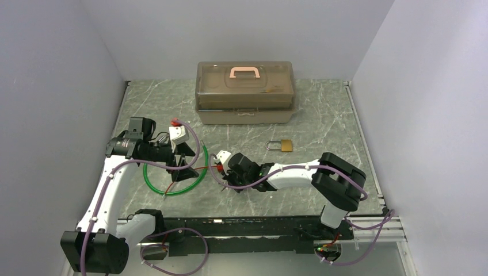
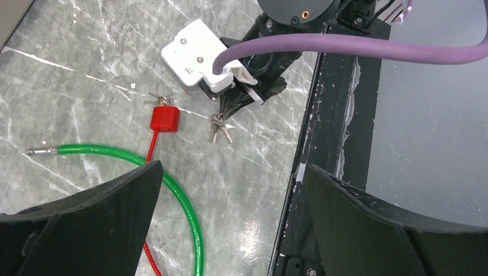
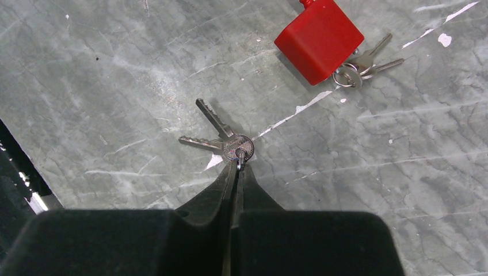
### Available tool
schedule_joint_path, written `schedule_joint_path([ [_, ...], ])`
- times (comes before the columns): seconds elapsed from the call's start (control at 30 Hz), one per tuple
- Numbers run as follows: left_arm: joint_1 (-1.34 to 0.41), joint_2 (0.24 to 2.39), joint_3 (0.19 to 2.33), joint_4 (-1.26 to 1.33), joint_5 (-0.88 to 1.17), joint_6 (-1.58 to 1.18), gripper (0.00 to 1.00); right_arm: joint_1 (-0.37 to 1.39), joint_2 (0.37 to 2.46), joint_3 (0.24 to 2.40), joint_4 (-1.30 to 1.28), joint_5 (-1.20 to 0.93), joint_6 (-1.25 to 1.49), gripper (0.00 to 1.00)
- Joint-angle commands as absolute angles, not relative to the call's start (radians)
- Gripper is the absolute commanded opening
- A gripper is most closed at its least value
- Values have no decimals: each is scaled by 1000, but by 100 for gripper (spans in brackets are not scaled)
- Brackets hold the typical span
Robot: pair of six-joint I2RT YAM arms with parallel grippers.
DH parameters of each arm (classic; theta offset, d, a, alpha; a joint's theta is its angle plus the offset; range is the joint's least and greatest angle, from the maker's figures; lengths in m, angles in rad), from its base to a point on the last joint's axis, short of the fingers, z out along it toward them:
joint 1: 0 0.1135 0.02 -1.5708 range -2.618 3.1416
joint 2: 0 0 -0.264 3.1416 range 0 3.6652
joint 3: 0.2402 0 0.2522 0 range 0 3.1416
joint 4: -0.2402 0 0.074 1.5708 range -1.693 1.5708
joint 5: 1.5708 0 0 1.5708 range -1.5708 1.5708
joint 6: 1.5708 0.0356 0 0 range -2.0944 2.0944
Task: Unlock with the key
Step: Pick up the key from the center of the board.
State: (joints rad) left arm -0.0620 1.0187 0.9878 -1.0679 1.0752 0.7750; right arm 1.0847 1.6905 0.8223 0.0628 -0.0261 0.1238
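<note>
The right gripper (image 3: 237, 168) is clenched, and its two black fingertips meet on the small wire ring (image 3: 241, 154) of the keys (image 3: 233, 144). There are two of these keys, flat silver-grey metal, their blades spread apart on the grey marbled table (image 3: 115, 69). Near them lies one red square padlock (image 3: 319, 39), smooth and blocky, with a second small bunch of keys (image 3: 361, 60) touching its edge; how many are in it I cannot tell. One thin red wire (image 2: 152, 144) leaves the red padlock. One glossy green cable (image 2: 172, 190) curves beside it and ends in a silver tip (image 2: 39, 152). The left gripper (image 2: 231, 169) is released, its jaws wide. Well apart stand one brass padlock (image 1: 285, 145) and one translucent brown box (image 1: 246, 95).
</note>
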Motion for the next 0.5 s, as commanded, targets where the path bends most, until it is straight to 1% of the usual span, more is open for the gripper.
schedule_joint_path([
  [0.0, -57, 1028, 969, -1074, 1082, 830, 99, 1090, 1637, 841, 101, -29, 127, 0],
  [0.17, -59, 1026, 944, -1060, 1073, 875, 99, 1089, 1542, 842, 88, -36, 145, 0],
  [0.33, -67, 1065, 1031, -1148, 1080, 932, 99, 1089, 1424, 872, 62, -43, 156, 0],
  [0.47, -68, 1131, 1094, -1194, 1125, 922, 99, 1089, 1347, 910, 30, -44, 163, 0],
])
